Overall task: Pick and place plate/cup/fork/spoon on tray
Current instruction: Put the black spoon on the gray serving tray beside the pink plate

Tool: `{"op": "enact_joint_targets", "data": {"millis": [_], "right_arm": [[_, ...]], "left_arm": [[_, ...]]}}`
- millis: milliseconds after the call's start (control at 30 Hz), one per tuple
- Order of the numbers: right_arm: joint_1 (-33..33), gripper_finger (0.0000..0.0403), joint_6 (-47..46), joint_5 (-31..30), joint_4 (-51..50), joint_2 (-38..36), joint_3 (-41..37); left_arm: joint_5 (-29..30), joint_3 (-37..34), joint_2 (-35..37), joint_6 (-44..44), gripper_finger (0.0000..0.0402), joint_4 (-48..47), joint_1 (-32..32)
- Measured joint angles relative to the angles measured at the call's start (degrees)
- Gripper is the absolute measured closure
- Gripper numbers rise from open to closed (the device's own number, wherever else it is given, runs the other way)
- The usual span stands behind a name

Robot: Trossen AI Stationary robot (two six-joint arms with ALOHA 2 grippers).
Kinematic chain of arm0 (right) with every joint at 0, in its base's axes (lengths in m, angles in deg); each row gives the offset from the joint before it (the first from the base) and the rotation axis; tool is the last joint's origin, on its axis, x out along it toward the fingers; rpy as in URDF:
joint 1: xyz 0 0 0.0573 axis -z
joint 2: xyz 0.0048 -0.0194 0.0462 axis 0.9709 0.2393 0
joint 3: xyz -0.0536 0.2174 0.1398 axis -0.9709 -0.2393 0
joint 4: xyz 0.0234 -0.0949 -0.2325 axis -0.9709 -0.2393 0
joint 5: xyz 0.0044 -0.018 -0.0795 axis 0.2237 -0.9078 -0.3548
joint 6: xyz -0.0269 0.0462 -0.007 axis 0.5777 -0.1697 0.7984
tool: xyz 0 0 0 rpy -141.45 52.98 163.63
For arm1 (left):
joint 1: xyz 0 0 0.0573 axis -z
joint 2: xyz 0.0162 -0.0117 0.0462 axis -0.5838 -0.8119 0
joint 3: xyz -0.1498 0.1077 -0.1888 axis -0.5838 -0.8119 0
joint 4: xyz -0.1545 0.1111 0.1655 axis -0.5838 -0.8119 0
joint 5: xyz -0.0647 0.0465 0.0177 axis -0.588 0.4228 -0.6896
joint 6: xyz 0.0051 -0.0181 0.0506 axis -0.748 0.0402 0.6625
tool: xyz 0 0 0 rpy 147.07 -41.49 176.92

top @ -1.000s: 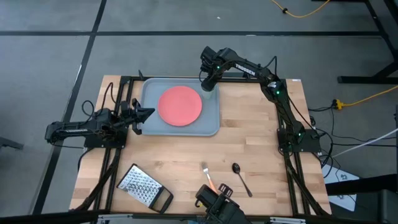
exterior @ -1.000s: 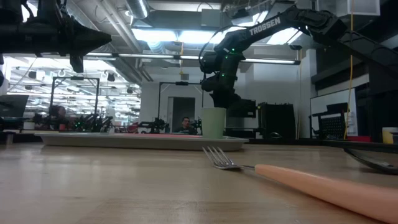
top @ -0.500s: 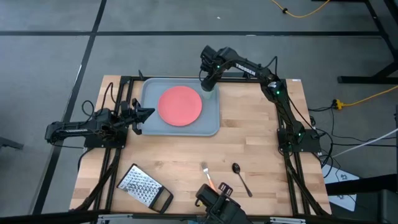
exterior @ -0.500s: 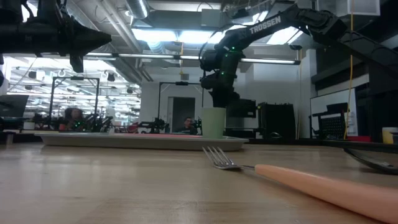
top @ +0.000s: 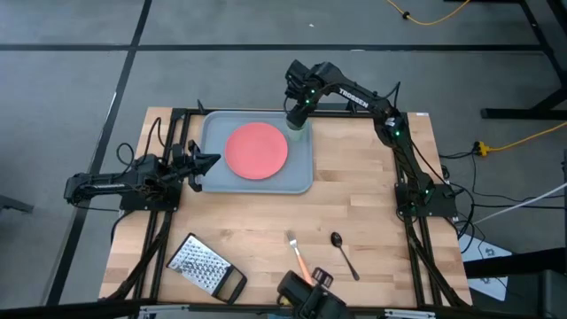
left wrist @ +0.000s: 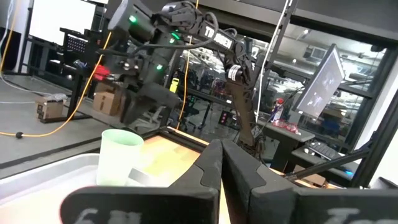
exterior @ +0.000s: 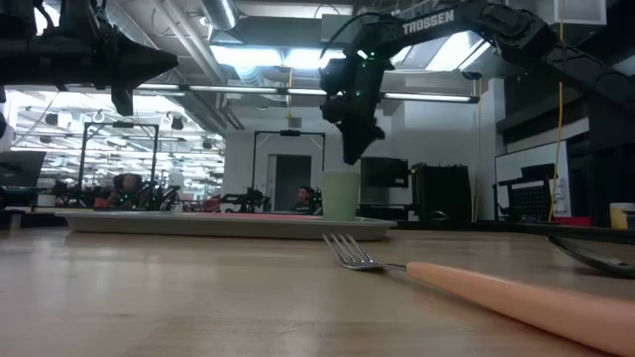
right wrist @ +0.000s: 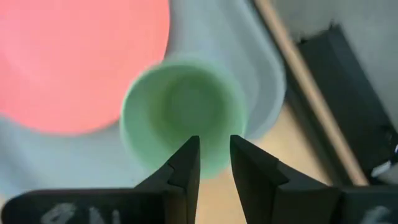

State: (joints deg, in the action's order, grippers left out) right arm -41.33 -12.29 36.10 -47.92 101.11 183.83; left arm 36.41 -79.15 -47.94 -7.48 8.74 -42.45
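1. wooden table [top: 354,204] on a grey floor; in the low view, a workshop with ceiling lights lies beyond it.
2. tray [top: 213,177] sits at the far left part of the table, flat.
3. plate [top: 257,150] lies inside the tray, near its middle.
4. cup [top: 297,133] stands upright in the tray's far right corner, just beside the plate; the low view shows it [exterior: 340,195] resting on the tray with open air above its rim.
5. right gripper [top: 295,113] hangs directly above the cup, clear of it. its fingers [right wrist: 183,168] are nearly together with a narrow gap and nothing between them; from this angle it reads as released, though the gap is slim.
6. left gripper [top: 211,161] rests at the tray's left edge, above the rim, fingers pressed together and empty.
7. fork [top: 296,253] lies on the bare table near the front edge, well apart from the tray.
8. spoon [top: 344,253] lies just right of the fork, also on the bare table.
9. grater [top: 202,268] lies at the front left of the table.
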Motion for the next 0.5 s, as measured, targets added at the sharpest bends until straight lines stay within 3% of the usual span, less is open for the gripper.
{"op": "enact_joint_targets", "data": {"millis": [167, 267, 400, 500], "right_arm": [[-2.42, 0.0311, -3.56, 0.0, -12.82, -0.07, 0.11], [-5.01, 0.031, -5.87, 1.15, -12.0, -0.61, -1.15], [-9.79, 0.0311, -6.64, 7.35, -12.23, -2.24, -1.11], [-14.51, 0.031, -3.59, 9.88, -12.27, -3.23, -1.06]], "left_arm": [[0.0, 0.0, 0.01, -0.01, 0.0401, 0.0, -0.01], [0.01, -0.01, 0.0, -0.02, 0.0401, -0.07, 0.01], [0.0, -0.01, 0.0, -0.02, 0.0401, -0.7, 0.0], [0.0, 0.0, -0.01, -0.02, 0.0401, -1.31, -0.01]]}}
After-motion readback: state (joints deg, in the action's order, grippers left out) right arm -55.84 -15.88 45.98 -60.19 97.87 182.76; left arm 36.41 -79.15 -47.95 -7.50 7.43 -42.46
